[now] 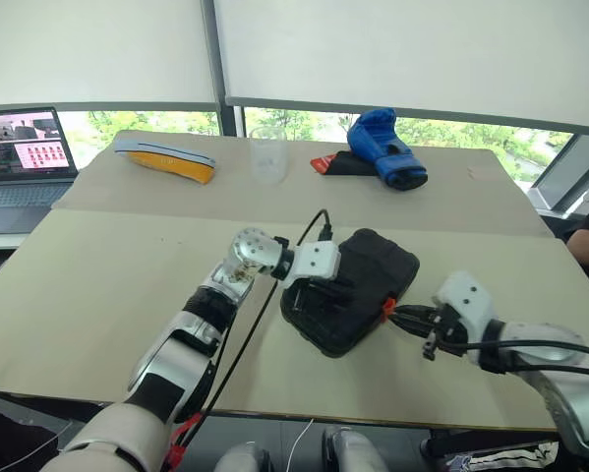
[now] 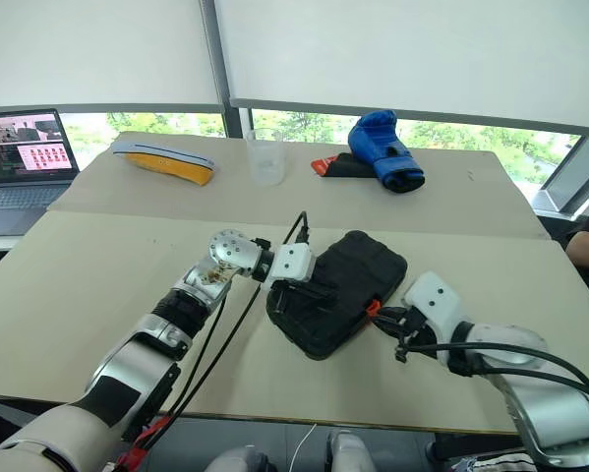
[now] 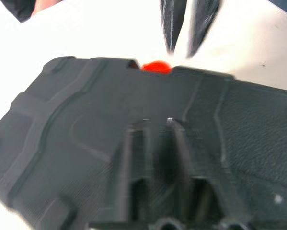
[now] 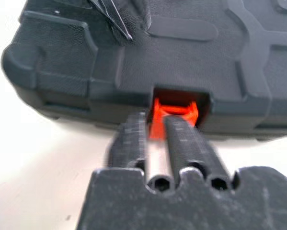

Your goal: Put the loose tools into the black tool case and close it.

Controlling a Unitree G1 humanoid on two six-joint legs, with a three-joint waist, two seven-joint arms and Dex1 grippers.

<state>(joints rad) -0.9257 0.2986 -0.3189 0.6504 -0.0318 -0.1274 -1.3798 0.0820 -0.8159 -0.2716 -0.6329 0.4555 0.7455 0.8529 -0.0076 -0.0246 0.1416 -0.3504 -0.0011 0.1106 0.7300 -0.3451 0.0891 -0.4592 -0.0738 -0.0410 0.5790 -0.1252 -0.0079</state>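
Bright daylight from the windows [image 1: 304, 123]; both wrist views are blurred and overexposed.

Black tool case [image 1: 358, 287] lying closed, flat and askew on the near tan table, orange latch [image 4: 174, 113] facing its right front edge.

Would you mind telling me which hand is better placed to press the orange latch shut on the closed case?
The right hand: its fingers point straight at the orange latch, while the left hand rests over the black tool case lid.
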